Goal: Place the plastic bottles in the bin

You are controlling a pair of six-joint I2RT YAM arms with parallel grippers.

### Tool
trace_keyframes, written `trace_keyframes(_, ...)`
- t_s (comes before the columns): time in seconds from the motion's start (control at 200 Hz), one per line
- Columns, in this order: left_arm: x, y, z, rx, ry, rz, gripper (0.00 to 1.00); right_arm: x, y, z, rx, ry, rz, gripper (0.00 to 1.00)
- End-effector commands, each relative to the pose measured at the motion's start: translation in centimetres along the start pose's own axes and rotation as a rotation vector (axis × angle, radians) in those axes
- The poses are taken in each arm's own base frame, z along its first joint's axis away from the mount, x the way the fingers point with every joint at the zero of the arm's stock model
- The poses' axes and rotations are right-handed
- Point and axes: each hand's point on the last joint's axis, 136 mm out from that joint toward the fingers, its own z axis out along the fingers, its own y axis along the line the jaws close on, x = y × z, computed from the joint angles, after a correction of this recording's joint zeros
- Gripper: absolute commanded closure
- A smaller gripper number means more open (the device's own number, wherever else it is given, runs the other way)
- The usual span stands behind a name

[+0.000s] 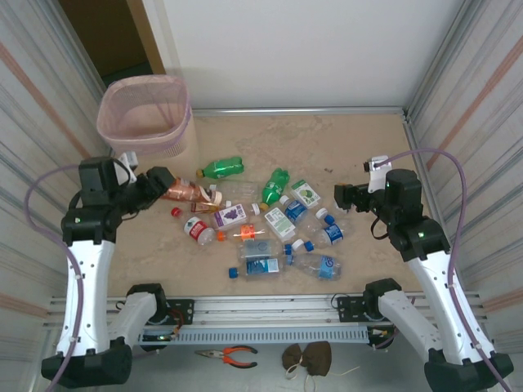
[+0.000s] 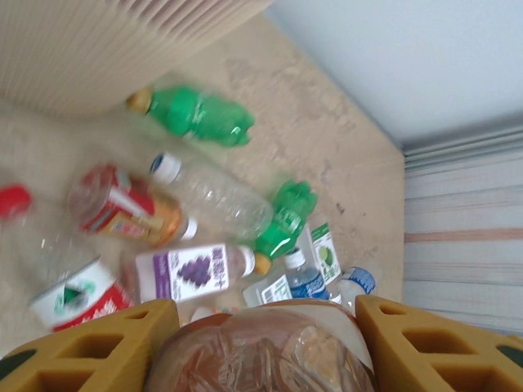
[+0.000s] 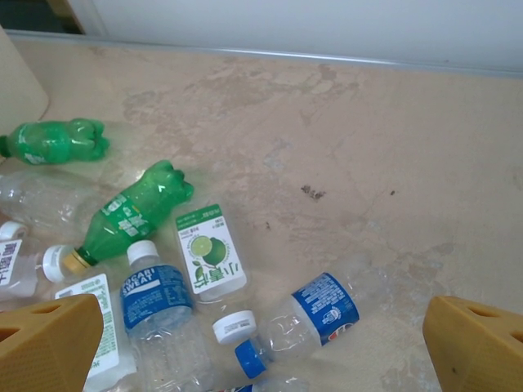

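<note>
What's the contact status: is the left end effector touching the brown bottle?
Touching. The left wrist view shows the brown bottle pressed between both yellow fingers of the left end effector, with no gap on either side.

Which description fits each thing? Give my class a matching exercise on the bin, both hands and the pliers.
Things
1 bin
2 left hand
3 right hand
4 pliers

Descriptions
a wide open
b far left corner
c orange-handled, by the near rail
d closed on the brown bottle

Pairs: 1-b, 2-d, 3-a, 4-c
</note>
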Motion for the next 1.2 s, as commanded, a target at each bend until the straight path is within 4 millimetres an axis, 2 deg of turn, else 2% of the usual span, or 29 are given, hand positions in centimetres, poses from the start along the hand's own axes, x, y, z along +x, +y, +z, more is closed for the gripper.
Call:
trace_keyframes(0.0,-3.4,-2.6,-1.5,0.019,-0.091,0.224,0.48,-0.4,-0.1,-0.3,0.014,-0.009,-0.024,0.01)
trace_keyframes(0.351,-12.8,-7.7,-4.3,-0.054,-0.306,0.446,0.47,-0.3,-0.2,-0.3,0.018,-0.006,-0.028,0.01)
trace_keyframes(0.541,-17.8,-9.5,-3.7,-0.077,-0.399,0.490,0.47,-0.3,-0.3,-0.3,0.025,-0.006,-0.030,0.01)
trace_keyframes(0.706,-21.5,-9.2,-1.8,-0.139,-0.447,0.510,0.46,-0.2,-0.3,-0.2,0.026,-0.004,-0.029,0.01)
trace_keyframes(0.867,-23.9,-8.7,0.7,-0.172,-0.452,0.517,0.44,0.0,-0.3,-0.1,0.025,0.004,-0.027,0.01)
trace_keyframes(1.037,-25.7,-6.3,4.6,-0.177,-0.409,0.467,0.43,0.1,-0.3,0.2,0.026,0.013,-0.030,0.01)
trace_keyframes(1.192,-26.4,-3.0,8.6,-0.203,-0.339,0.398,0.43,0.2,-0.4,0.3,0.027,0.021,-0.032,0.01)
